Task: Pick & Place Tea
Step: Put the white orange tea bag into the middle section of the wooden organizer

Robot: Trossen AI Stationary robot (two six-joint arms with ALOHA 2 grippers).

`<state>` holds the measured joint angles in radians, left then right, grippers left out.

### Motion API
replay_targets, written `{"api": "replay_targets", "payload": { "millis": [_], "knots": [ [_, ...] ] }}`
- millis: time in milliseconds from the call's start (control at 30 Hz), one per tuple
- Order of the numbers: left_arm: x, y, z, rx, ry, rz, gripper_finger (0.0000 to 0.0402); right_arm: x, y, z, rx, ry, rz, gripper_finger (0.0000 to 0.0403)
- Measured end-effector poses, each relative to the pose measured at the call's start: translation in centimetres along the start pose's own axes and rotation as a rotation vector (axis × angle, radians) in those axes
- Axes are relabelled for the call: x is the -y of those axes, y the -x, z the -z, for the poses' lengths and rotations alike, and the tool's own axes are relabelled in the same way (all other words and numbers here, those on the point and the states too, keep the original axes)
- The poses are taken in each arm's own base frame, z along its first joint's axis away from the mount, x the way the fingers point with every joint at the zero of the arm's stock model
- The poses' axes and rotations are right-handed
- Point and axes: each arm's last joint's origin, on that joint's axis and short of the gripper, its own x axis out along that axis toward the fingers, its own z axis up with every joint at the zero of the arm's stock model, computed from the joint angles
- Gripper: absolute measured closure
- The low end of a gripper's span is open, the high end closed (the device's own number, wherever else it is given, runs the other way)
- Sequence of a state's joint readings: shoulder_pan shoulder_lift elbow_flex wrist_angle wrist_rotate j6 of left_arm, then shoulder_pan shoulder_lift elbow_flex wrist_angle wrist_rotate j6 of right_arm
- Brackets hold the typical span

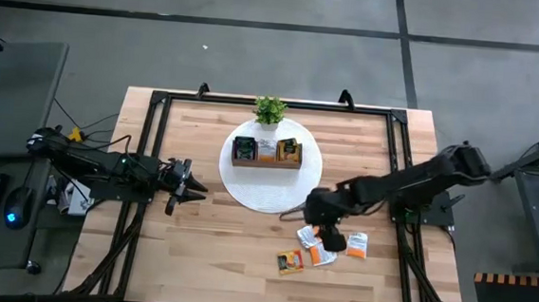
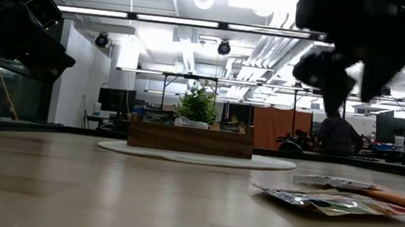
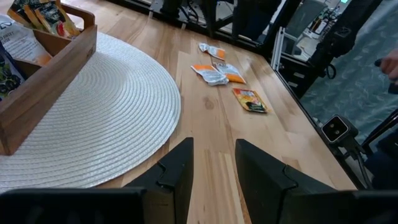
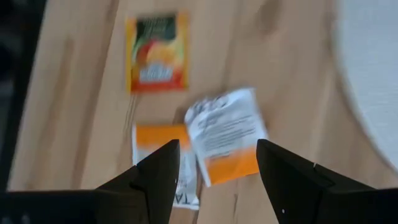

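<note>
At the tabletop's (image 1: 205, 251) left side the left end effector (image 1: 194, 186) hovers level, pointing at the round white mat (image 1: 248, 189), fingers parted a little and holding nothing; on the mat, the wooden tray (image 1: 266, 162) holds sachets whose print is too small to read from above, with a potted plant (image 1: 269, 110) behind it; right of centre the right end effector (image 4: 214, 171) hangs over loose tea sachets (image 1: 320, 250), fingers partly open, gripping nothing, its arm covering part of the pile in the high view; only its wrist view shows a white-and-orange sachet (image 4: 227, 134) lying between its fingers, an orange one (image 4: 157, 53) beyond.
</note>
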<state>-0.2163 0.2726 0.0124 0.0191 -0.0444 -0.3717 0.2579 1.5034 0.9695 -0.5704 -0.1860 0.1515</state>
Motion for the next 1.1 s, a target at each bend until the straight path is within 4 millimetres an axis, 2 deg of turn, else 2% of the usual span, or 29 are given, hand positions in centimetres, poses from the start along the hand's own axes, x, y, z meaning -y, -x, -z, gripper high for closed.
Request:
{"api": "replay_targets", "payload": {
  "millis": [167, 300, 533, 1100],
  "knots": [
    [0.0, 0.0, 0.0, 0.000, 0.000, 0.000, 0.0285, -0.2, -3.0, 0.6, -0.124, 0.150, -0.036, 0.0194],
    [0.0, 0.0, 0.0, 0.000, 0.000, 0.000, 0.0285, 0.0, -4.2, 0.9, -0.168, 0.233, -0.034, 0.0194],
    [0.0, 0.0, 0.0, 0.000, 0.000, 0.000, 0.0285, 0.4, -4.3, 0.9, -0.177, 0.328, 0.046, 0.0194],
    [0.0, 0.0, 0.0, 0.000, 0.000, 0.000, 0.0285, 0.6, -4.2, 1.1, -0.195, 0.335, 0.110, 0.0194]
  ]
}}
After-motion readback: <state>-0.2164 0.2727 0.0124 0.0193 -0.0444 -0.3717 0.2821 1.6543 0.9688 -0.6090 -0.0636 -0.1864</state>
